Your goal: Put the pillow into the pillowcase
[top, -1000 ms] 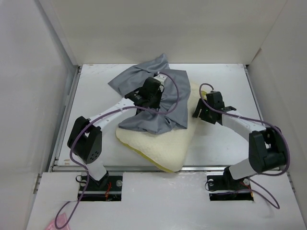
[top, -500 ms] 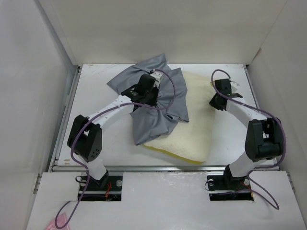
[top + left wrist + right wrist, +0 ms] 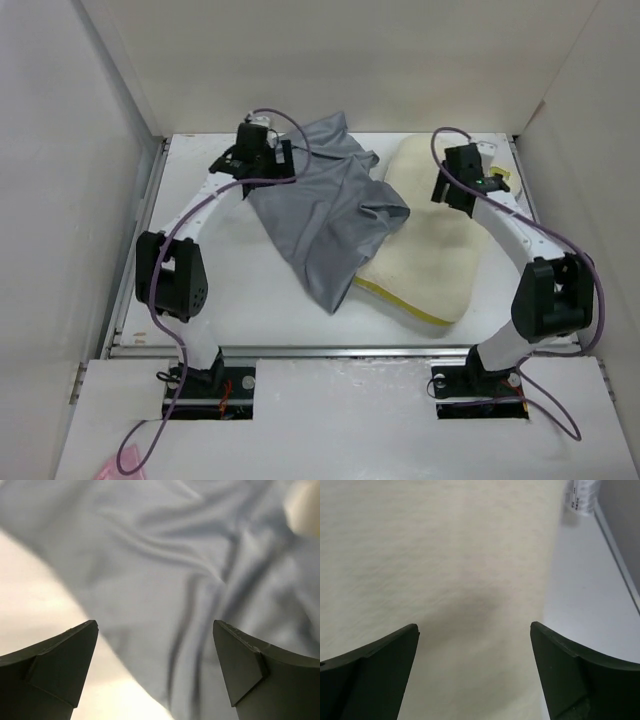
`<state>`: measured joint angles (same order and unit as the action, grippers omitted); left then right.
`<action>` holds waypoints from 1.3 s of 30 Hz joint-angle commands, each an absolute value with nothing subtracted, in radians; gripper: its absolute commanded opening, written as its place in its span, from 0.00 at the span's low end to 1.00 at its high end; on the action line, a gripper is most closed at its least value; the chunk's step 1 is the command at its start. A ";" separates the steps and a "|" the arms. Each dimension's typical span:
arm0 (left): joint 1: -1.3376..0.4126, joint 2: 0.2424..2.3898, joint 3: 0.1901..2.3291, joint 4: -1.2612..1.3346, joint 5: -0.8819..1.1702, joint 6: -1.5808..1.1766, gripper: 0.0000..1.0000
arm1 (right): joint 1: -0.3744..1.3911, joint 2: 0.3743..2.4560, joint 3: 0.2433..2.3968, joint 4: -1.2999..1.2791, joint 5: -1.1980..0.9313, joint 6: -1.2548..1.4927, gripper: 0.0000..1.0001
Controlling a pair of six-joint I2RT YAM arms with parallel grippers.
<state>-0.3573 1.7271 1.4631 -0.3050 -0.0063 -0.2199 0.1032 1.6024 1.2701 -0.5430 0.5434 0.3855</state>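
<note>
The cream pillow (image 3: 425,245) lies at the right of the table, its yellow edge toward the front. The grey pillowcase (image 3: 325,215) is spread wrinkled to its left and overlaps the pillow's left side. My left gripper (image 3: 262,152) hovers over the pillowcase's far left corner, open, with grey fabric (image 3: 165,580) and some white table below its jaws. My right gripper (image 3: 462,182) hangs over the pillow's far right part, open and holding nothing; fleecy cream cloth (image 3: 435,570) fills its view, and a white tag (image 3: 582,495) shows at the pillow's corner.
White walls (image 3: 90,150) enclose the table (image 3: 200,310) on the left, back and right. The pillow's tag end lies close to the right wall. Purple cables (image 3: 290,125) loop above both wrists.
Both grippers have opened and let go. The left arm swung to the far left corner, spreading the pillowcase. The pillow slid right and back; the right gripper now hovers over it.
</note>
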 commanded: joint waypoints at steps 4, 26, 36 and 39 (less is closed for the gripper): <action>-0.149 1.925 1.620 -0.368 -0.093 -0.350 1.00 | 0.235 1.454 1.341 -0.589 0.397 0.328 1.00; -0.094 2.263 1.806 -0.275 0.012 -0.371 0.00 | 0.428 1.739 1.434 -0.443 0.114 0.341 0.09; 0.175 1.685 1.421 -0.252 -0.261 -0.463 0.00 | 0.459 1.839 1.778 -0.394 0.034 0.206 0.00; 0.247 1.595 1.323 -0.252 -0.324 -0.492 0.00 | 0.459 1.922 1.877 -0.385 -0.050 0.206 0.00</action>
